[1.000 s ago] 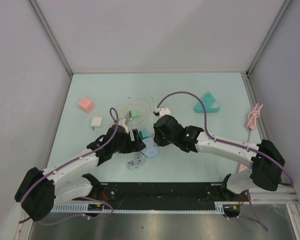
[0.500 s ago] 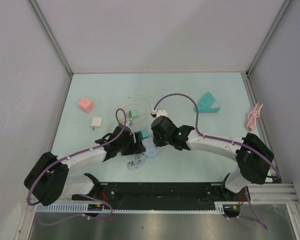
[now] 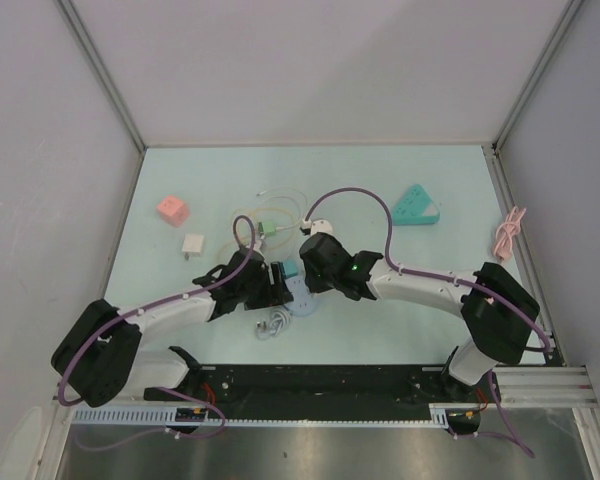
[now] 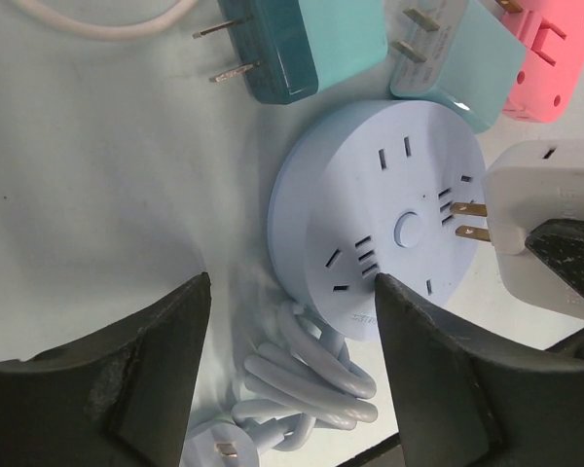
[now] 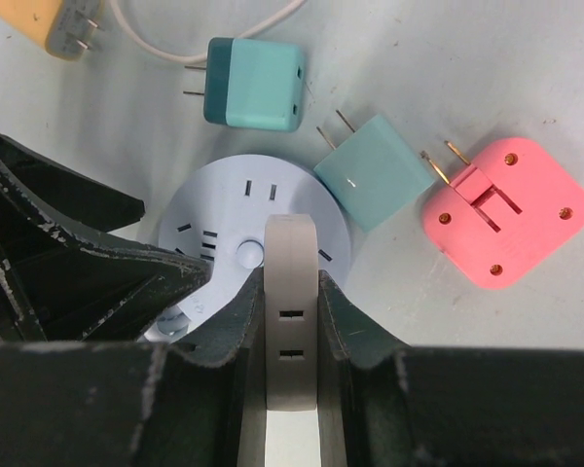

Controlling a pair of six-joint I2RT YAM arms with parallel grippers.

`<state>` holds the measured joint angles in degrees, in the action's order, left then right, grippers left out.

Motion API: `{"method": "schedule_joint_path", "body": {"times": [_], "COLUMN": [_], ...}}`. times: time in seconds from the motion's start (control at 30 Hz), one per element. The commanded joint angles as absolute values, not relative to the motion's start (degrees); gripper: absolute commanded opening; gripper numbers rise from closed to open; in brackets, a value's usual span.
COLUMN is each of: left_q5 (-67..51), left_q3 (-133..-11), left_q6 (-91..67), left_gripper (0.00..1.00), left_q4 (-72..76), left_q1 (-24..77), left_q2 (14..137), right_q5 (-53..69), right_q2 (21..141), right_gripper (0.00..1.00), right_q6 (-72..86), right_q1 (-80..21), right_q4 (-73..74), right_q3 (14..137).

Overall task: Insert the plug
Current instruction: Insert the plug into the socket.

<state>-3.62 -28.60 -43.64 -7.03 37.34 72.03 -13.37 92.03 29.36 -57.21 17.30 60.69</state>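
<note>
A round pale blue socket hub lies on the table, and also shows in the right wrist view and the top view. My right gripper is shut on a white plug and holds it just over the hub's right side. In the left wrist view the plug has its two prongs over the hub's face; I cannot tell whether they touch it. My left gripper is open, its fingers either side of the hub's near edge and its coiled white cord.
A dark teal adapter, a light teal adapter and a pink adapter lie close round the hub. Farther off are a pink cube, a white adapter, a teal triangular strip and a pink cable.
Both grippers have come down toward the hub, the right one with the white plug still in it.
</note>
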Motion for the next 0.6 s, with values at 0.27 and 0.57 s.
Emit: {"method": "schedule_joint_path", "body": {"times": [0.27,0.57], "left_q5": [-1.76,-0.70], "left_q3": [-31.02,-32.25], "left_q6": [-44.47,-44.38], "left_gripper": [0.75,0.80], "left_q4": [-9.23,-10.99], "left_q1": [38.67,39.37], "left_q2": [73.48,74.09], "right_q5": [-16.96,-15.03], "right_q2": [93.25,94.57], "right_gripper": [0.00,0.00], "right_q6": [30.32,29.97], "right_q1": [-57.22,-57.39], "right_q4": [15.91,15.73], "right_q3": [63.10,63.11]}}
